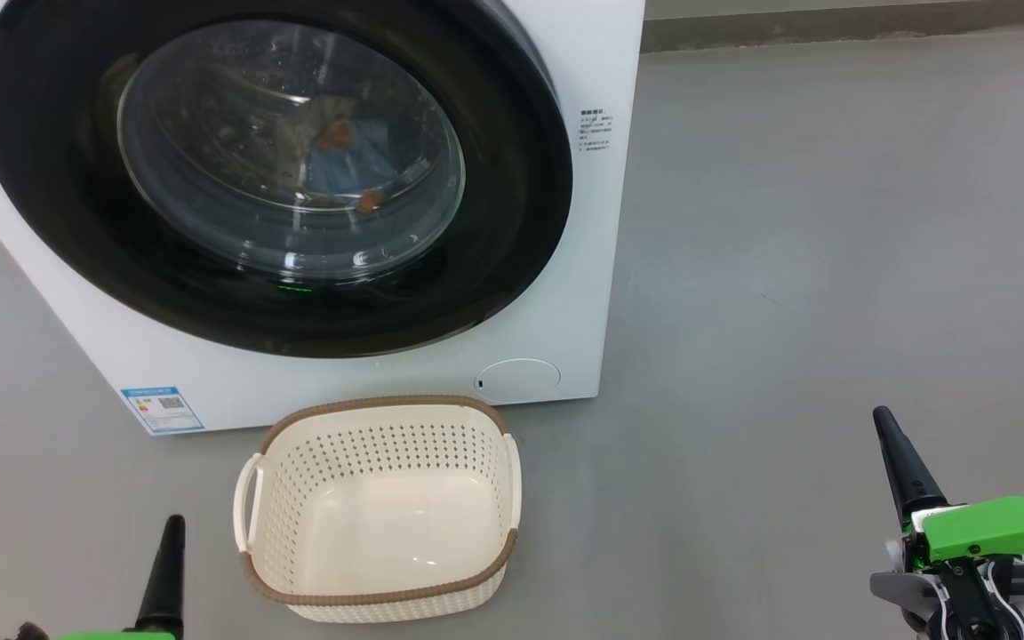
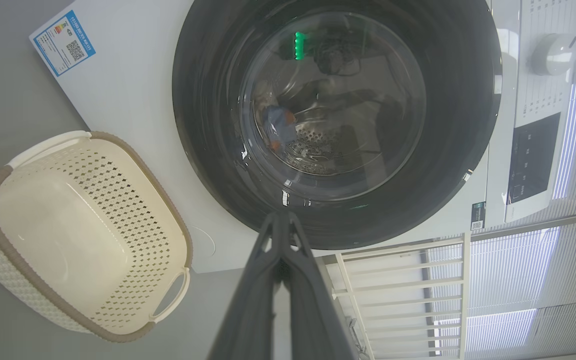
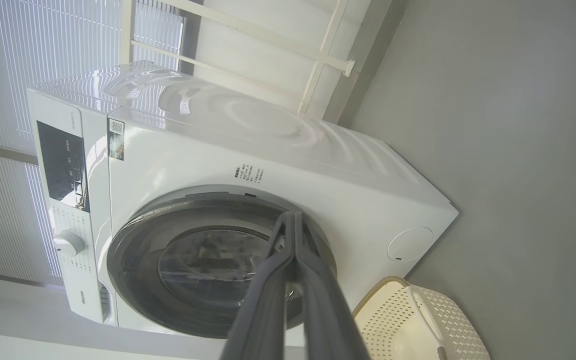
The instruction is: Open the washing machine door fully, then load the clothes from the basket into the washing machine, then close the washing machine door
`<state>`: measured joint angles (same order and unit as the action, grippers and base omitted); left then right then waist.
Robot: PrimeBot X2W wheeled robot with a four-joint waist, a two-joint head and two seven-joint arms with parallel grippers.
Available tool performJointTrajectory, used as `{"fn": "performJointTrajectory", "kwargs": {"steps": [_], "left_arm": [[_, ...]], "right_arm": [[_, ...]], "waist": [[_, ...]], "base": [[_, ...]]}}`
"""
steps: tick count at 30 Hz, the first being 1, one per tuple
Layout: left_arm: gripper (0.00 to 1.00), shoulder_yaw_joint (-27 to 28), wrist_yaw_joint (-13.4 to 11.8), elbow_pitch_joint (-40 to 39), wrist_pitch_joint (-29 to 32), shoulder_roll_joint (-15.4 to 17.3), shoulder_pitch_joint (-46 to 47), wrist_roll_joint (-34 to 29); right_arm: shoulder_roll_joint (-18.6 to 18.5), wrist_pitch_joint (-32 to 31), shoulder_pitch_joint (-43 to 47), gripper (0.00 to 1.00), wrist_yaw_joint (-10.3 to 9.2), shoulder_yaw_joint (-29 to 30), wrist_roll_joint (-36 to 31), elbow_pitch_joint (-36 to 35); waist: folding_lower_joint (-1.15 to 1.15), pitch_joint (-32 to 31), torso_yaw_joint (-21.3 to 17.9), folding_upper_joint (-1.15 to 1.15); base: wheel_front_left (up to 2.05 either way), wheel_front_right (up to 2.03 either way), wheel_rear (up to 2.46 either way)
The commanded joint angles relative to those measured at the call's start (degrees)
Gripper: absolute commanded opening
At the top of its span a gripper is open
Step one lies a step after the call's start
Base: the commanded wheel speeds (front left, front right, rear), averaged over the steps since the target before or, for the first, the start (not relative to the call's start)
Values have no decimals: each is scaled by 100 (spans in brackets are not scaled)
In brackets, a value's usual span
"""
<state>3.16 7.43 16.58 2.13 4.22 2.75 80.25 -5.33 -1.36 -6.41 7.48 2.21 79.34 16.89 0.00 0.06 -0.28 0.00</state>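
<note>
Clothes point(image 1: 343, 162) lie behind the shut washing machine door point(image 1: 59, 178); left gripper point(image 1: 173, 526) and right gripper point(image 1: 885, 425) both clenched empty.

You have a grey floor point(image 1: 832, 222) ahead, with white blinds point(image 3: 43, 40) and a white rail frame point(image 2: 465, 290) beyond.

Door point(image 1: 516, 187) shut, clothes point(image 1: 345, 164) inside, basket point(image 1: 388, 402) empty

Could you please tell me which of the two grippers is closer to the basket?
The left gripper, shut, at the lower left of the head view just beside the empty basket; the right gripper is far off at the lower right.
</note>
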Motion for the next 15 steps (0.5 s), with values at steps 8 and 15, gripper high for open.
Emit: {"fn": "performJointTrajectory", "kwargs": {"steps": [8,15], "left_arm": [[0,230,-6,-202,175,-17,315,444],[0,281,-6,-214,292,-68,347,769]], "right_arm": [[39,-162,-47,0,3,72,521,-207],[92,-277,-33,0,2,182,897,-227]], "waist": [[0,-2,9,0],[0,-4,17,0]], "base": [[0,0,0],[0,0,0]]}}
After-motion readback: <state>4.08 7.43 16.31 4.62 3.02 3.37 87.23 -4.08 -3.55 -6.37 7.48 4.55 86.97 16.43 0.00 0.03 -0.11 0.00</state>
